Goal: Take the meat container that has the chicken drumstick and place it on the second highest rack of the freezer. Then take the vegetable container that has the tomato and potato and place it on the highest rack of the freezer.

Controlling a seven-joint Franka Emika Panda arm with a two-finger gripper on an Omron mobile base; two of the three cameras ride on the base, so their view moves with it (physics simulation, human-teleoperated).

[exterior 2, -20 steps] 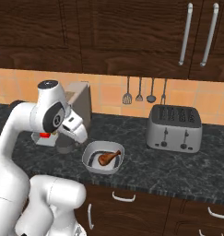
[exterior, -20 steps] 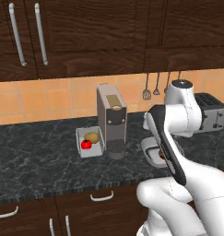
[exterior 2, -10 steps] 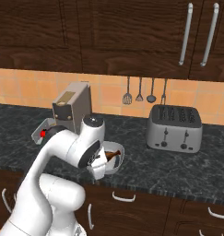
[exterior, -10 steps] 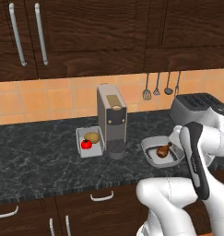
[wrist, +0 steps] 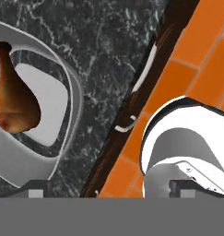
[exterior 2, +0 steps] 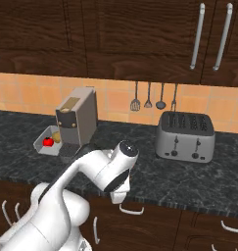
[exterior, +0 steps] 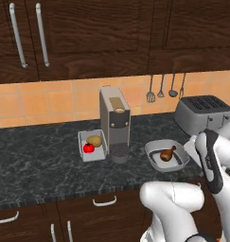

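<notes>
Arm swung to the right and lowered beside the meat container [exterior: 167, 156], which it hid a second ago and now leaves uncovered on the counter [exterior: 40, 165] right of the coffee machine [exterior: 114, 124]. The chicken drumstick [wrist: 12, 99] lies inside. The gripper [wrist: 111, 191] hangs by the tray's rim with jaws spread wide, holding nothing. The vegetable container [exterior: 92, 145], with tomato [exterior: 88, 148] and potato [exterior: 94, 140], sits left of the machine. Judged: approach to first pickup; nothing lifted yet.
</notes>
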